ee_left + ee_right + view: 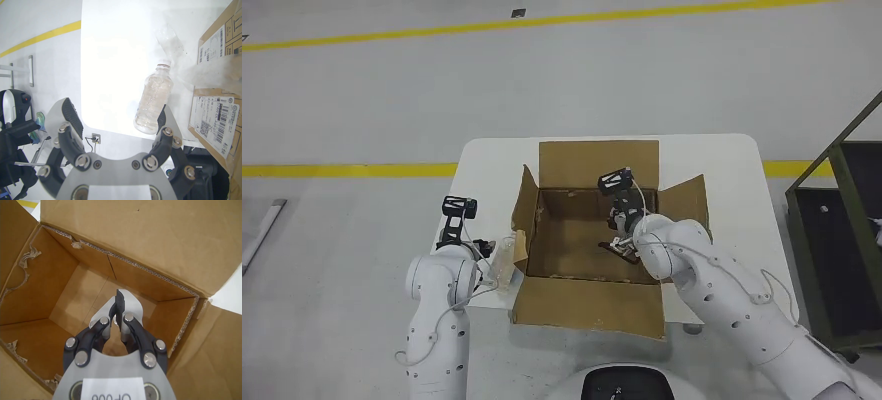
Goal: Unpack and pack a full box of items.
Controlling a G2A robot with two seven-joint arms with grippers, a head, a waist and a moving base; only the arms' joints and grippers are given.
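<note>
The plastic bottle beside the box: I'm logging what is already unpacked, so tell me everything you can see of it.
The bottle is clear ribbed plastic with a pale cap, no label showing, faintly tinted inside. It appears to lie on the white table, outside the cardboard box, cap toward a crumpled clear wrapper. The open left gripper flanks its base; one pad is beside it, contact unclear.
</note>
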